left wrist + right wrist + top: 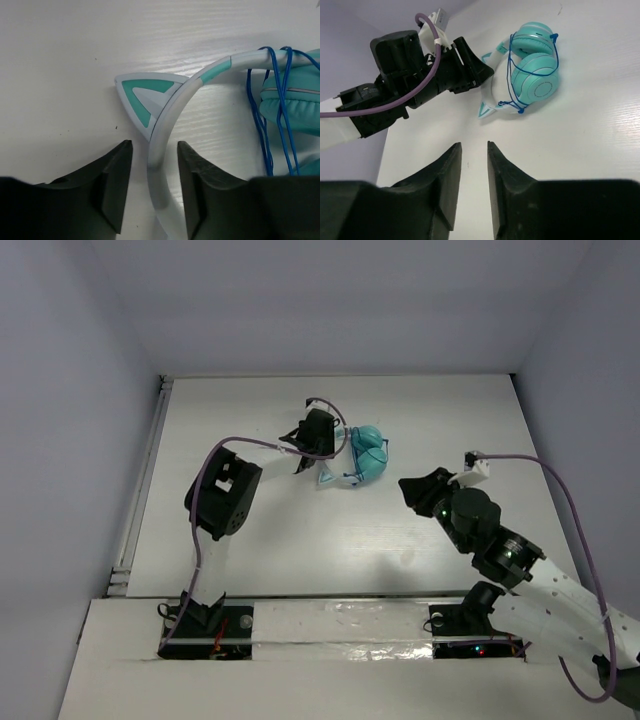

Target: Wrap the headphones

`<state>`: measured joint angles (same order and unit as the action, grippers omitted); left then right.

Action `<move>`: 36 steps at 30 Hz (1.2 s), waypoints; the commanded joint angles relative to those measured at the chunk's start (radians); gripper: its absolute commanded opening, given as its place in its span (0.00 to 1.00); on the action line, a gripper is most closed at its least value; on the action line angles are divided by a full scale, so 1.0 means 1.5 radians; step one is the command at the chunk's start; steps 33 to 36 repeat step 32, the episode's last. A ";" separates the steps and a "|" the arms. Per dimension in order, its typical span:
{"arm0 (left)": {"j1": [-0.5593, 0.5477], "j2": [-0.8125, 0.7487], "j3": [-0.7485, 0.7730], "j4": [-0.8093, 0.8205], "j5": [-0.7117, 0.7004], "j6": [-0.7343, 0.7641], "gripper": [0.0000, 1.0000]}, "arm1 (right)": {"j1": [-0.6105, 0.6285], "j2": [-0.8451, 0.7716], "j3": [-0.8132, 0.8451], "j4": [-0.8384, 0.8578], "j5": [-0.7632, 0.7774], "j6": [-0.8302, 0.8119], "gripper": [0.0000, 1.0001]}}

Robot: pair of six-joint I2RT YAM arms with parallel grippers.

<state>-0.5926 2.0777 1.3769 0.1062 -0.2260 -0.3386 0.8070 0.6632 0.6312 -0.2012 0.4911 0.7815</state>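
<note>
The teal headphones (pixel 366 462) lie on the white table (pixel 300 540), cups together, with the thin blue cord (pixel 280 95) looped around the cups and headband. A pale cat ear (pixel 142 95) sticks out from the headband (pixel 165 120). My left gripper (pixel 334 445) is open with its jaws on either side of the headband, small gaps showing on both sides in the left wrist view (pixel 155 144). My right gripper (pixel 408 486) is open and empty, to the right of the headphones and high over the table (pixel 473 146). The right wrist view shows the headphones (pixel 535 75) ahead of it.
The enclosure's pale walls (pixel 80 440) stand left, right and back. A purple cable (pixel 570 500) loops off the right arm; another runs along the left arm (pixel 205 490). The left arm's black wrist (pixel 420 75) sits just left of the headphones.
</note>
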 commanded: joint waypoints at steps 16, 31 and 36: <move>0.006 -0.562 -0.264 0.134 -0.029 -0.089 0.85 | 0.005 -0.111 0.190 -0.106 0.167 -0.097 1.00; 0.006 -0.867 -0.350 0.085 -0.019 -0.115 0.89 | 0.005 -0.190 0.169 -0.025 0.213 -0.211 1.00; 0.006 -0.864 -0.349 0.072 -0.018 -0.116 0.89 | 0.005 -0.185 0.169 -0.025 0.202 -0.211 1.00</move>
